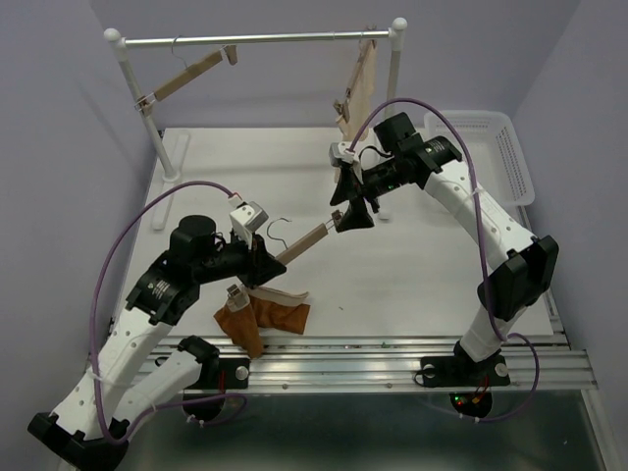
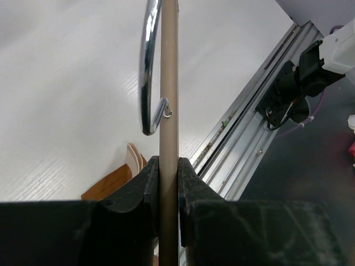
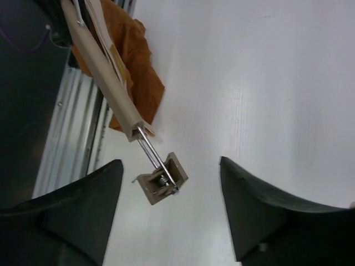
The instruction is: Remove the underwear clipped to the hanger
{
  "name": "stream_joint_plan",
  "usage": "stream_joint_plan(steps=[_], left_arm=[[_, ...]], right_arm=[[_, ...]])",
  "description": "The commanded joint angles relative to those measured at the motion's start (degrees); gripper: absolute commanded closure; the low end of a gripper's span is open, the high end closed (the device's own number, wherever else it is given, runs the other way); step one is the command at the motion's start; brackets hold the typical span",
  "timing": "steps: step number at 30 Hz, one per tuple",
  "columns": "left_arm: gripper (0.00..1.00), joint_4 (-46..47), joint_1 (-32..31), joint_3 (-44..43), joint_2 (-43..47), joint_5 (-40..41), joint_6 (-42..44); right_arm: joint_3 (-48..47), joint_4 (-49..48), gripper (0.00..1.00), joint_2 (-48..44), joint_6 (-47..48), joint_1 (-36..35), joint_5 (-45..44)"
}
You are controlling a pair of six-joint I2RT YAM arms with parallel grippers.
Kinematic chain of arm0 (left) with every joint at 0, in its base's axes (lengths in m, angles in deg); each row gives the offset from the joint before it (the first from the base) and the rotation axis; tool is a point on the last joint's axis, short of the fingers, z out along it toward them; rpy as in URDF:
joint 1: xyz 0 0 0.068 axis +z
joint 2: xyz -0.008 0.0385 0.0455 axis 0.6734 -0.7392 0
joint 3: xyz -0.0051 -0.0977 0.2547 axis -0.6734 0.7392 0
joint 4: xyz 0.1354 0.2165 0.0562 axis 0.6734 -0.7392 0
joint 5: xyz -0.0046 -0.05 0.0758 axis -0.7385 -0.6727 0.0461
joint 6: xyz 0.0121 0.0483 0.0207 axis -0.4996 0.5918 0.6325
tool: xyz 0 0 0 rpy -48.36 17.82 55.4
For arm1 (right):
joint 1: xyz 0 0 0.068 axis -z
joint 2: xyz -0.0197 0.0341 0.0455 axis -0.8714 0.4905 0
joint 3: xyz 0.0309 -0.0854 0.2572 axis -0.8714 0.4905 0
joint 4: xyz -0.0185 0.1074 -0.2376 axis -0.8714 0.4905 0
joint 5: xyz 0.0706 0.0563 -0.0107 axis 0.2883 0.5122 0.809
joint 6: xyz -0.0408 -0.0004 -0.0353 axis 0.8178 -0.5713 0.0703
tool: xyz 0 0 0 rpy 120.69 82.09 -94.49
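My left gripper (image 1: 270,260) is shut on the light-wood bar of the hanger (image 1: 306,243), held above the table; in the left wrist view the jaws (image 2: 168,163) pinch the bar (image 2: 168,100) below its wire hook (image 2: 146,83). The rust-brown underwear (image 1: 263,320) hangs above the table near the front edge, from the hanger's left-end clip, its pale waistband up. It also shows in the left wrist view (image 2: 108,185) and the right wrist view (image 3: 137,61). My right gripper (image 1: 353,218) is open around the hanger's right-end clip (image 3: 162,178), which holds nothing. The left clip (image 1: 235,292) still grips the fabric.
A white pipe rack (image 1: 255,39) stands at the back with a bare wooden hanger (image 1: 186,78) on the left and a pale cream garment (image 1: 361,83) on the right. A white basket (image 1: 491,147) sits at the back right. The aluminium front rail (image 1: 392,358) runs just beyond the underwear.
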Motion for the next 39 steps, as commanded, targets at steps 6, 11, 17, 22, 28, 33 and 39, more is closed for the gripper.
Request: stream_joint_plan(steps=[6,11,17,22,28,33,39], left_arm=[[1.0,5.85,-0.08,-1.24,-0.84,3.74,-2.7],[1.0,9.37,-0.08,-0.28,-1.9,7.09,-5.95],[1.0,10.69,0.01,-0.19,-2.25,9.63,-6.92],[1.0,13.41,0.01,-4.13,-4.52,23.68,-15.59],[1.0,27.54,0.01,-1.35,-6.21,27.83,-24.32],[1.0,41.44,0.01,0.78,-7.43,26.43,-28.45],[1.0,49.0,0.1,0.51,-9.28,21.34,-29.07]], right_arm=[[4.95,-24.84,0.0,-6.14,-20.86,-0.47,-16.13],[4.95,-32.26,0.0,-8.07,-32.58,-0.47,-28.11],[6.01,-38.16,0.0,-11.59,-38.29,-0.47,-43.94],[8.55,-38.77,0.0,-15.09,-39.18,-0.47,-43.54],[21.25,-49.03,0.0,-25.29,-40.39,-0.47,-26.85],[31.92,-67.55,0.0,-31.37,-56.02,-0.47,-23.91],[38.69,-81.37,0.0,-27.07,-79.14,-0.47,-28.49]])
